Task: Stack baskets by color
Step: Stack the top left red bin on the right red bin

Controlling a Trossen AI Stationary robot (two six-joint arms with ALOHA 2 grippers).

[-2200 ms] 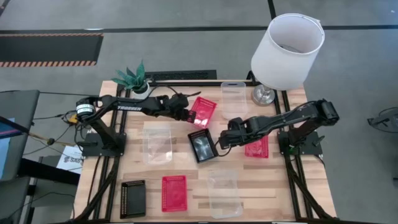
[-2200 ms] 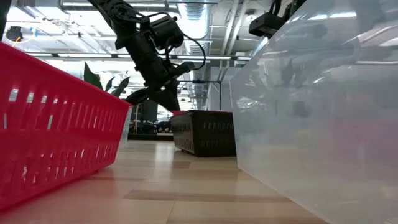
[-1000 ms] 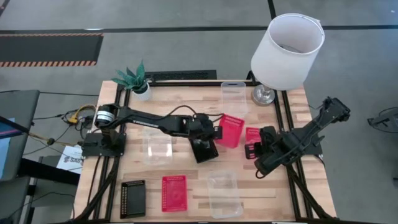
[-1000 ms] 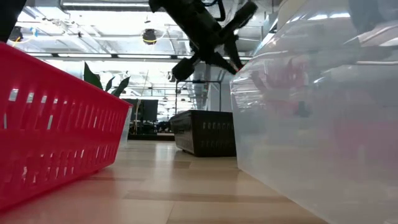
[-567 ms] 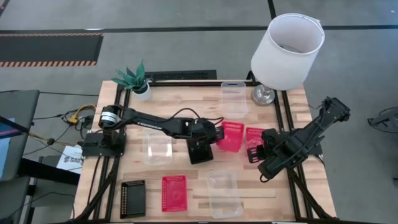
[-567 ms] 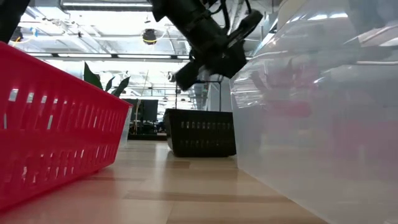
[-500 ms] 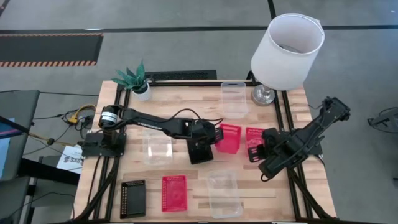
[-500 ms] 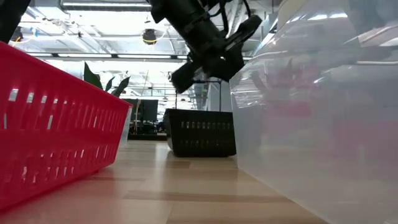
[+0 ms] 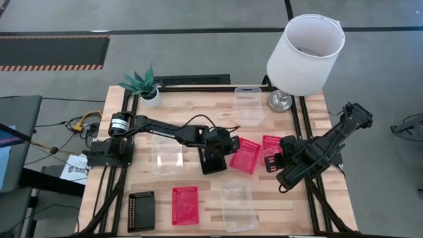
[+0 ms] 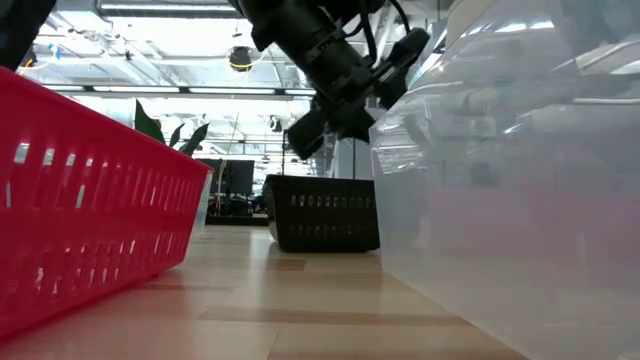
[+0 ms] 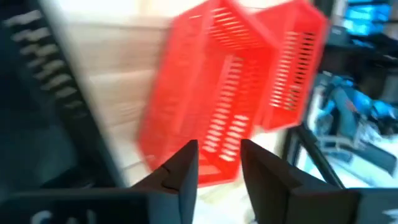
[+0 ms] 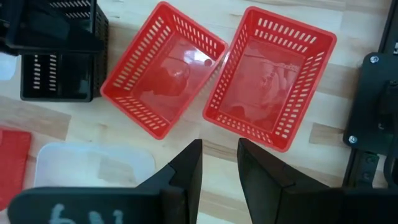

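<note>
A red basket (image 9: 246,156) (image 12: 163,78) lies open side up and askew on the table, beside a second red basket (image 9: 271,141) (image 12: 270,78). My left gripper (image 9: 228,147) (image 11: 219,152) hovers open just left of the first, above a black basket (image 9: 211,160) (image 10: 325,212); its fingers are apart from the red basket. My right gripper (image 9: 272,160) (image 12: 219,149) hangs open above the near edges of both red baskets and holds nothing.
Clear baskets stand at the far middle (image 9: 248,106), left of centre (image 9: 166,153) and near middle (image 9: 238,205). A red basket (image 9: 185,205) and a black basket (image 9: 141,211) lie near the front edge. A white lamp (image 9: 305,49) and a potted plant (image 9: 142,82) stand at the back.
My left gripper has moved right with the red basket, which it held tipped up on edge. That basket now lies flat on the table, turned askew and clear of the fingers. The black basket under the arm has turned slightly.
</note>
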